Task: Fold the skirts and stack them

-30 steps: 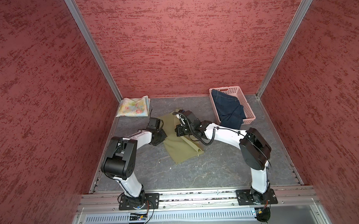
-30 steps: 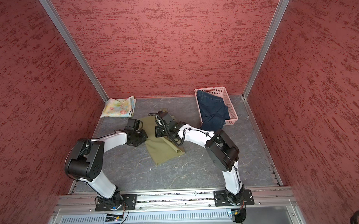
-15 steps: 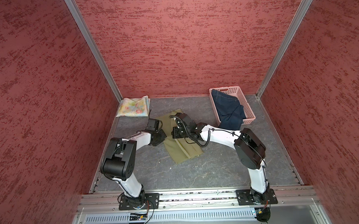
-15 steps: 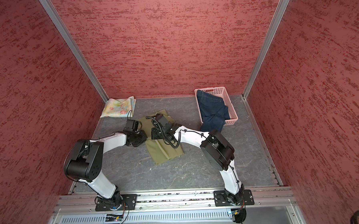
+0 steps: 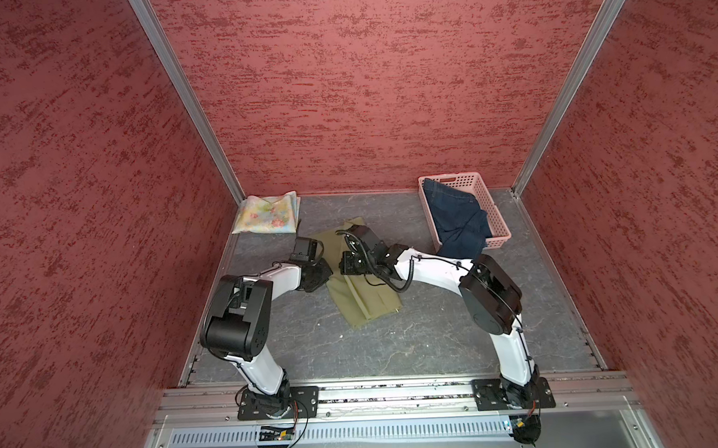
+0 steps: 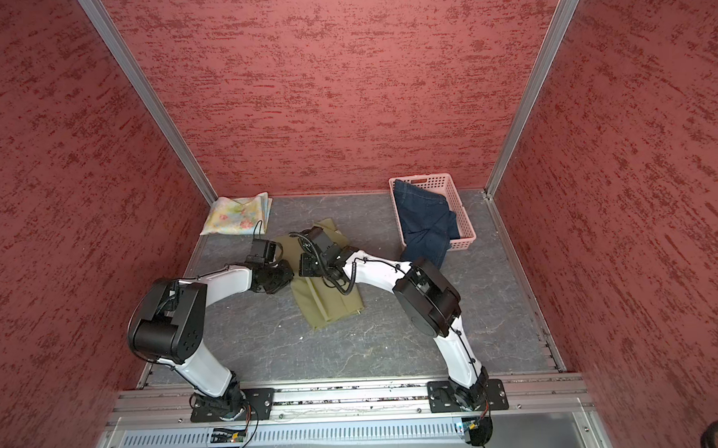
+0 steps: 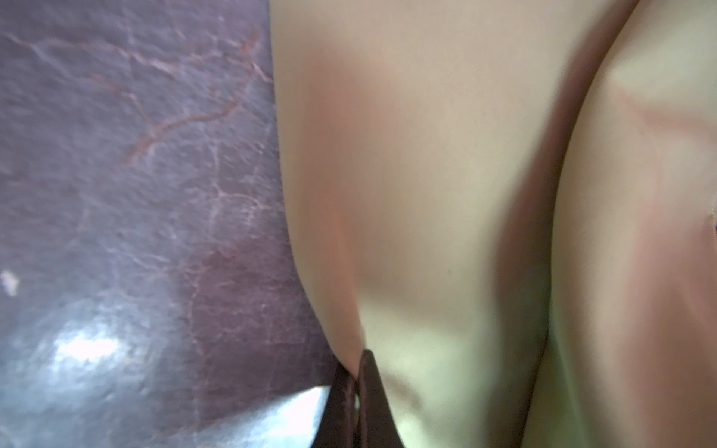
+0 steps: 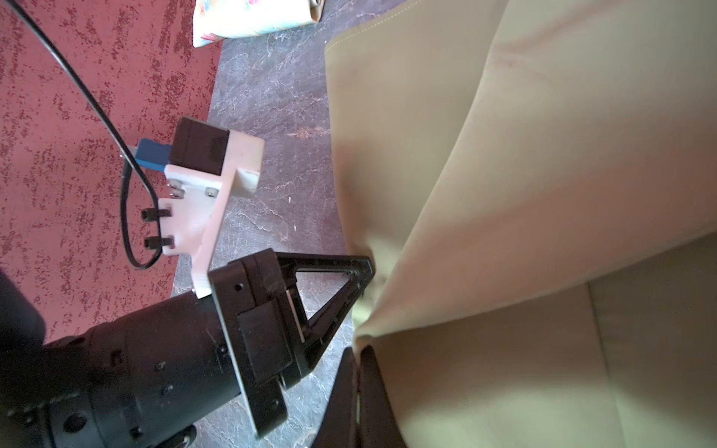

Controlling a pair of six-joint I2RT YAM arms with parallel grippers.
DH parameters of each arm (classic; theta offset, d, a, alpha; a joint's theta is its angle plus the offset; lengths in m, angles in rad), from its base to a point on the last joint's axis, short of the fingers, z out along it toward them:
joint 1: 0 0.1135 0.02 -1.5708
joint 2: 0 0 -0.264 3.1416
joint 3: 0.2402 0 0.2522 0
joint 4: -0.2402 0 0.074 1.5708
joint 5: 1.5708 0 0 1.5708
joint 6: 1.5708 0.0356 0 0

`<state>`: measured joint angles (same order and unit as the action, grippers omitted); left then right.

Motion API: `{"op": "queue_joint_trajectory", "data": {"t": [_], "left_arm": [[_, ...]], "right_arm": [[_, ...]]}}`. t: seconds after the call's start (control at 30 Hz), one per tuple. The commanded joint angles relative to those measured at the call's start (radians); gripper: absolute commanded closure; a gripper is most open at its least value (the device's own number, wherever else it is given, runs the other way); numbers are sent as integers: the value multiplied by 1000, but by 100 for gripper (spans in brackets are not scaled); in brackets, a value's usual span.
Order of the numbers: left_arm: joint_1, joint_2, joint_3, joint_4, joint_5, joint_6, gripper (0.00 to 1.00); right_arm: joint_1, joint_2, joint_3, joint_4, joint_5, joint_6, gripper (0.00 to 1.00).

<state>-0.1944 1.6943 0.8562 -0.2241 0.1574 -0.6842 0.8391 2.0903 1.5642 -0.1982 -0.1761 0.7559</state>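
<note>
Pinching the left edge of the olive skirt [image 5: 367, 303], the left gripper [image 7: 359, 372] and right gripper [image 8: 359, 362] are both clamping shut on cloth, just beside each other. It is lying mid-table [image 5: 416, 339], part folded, with one long crease. The floral skirt [image 5: 267, 214] is sitting folded in the far left corner. The denim skirt [image 5: 453, 221] is spilling over the basket [image 5: 500, 232]. Open surface is stretching in front.

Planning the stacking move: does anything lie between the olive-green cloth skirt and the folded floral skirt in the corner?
Nothing visible lies there. The grey table between the olive-green cloth skirt and the folded pastel floral skirt is bare; only the left arm's wrist camera hangs above it.
</note>
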Motion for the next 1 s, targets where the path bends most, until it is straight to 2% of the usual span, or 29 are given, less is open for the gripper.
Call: {"op": "queue_joint_trajectory", "data": {"t": [0.0,0.53,0.63,0.7,0.83,0.97], "left_arm": [[8,1,-12,4,9,-2,99],[26,-13,-20,19,30,-11,99],[34,-29,-29,20,32,-12,99],[43,-48,-33,15,33,-12,99],[71,-100,-38,-7,33,-10,97],[96,-161,-42,-42,24,-2,88]], "right_arm": [[5,11,37,22,12,41,100],[15,74,120,9,20,75,100],[15,71,115,9,15,72,88],[14,55,109,18,20,59,72],[5,10,109,28,35,28,52],[-10,-42,98,36,53,11,48]]}}
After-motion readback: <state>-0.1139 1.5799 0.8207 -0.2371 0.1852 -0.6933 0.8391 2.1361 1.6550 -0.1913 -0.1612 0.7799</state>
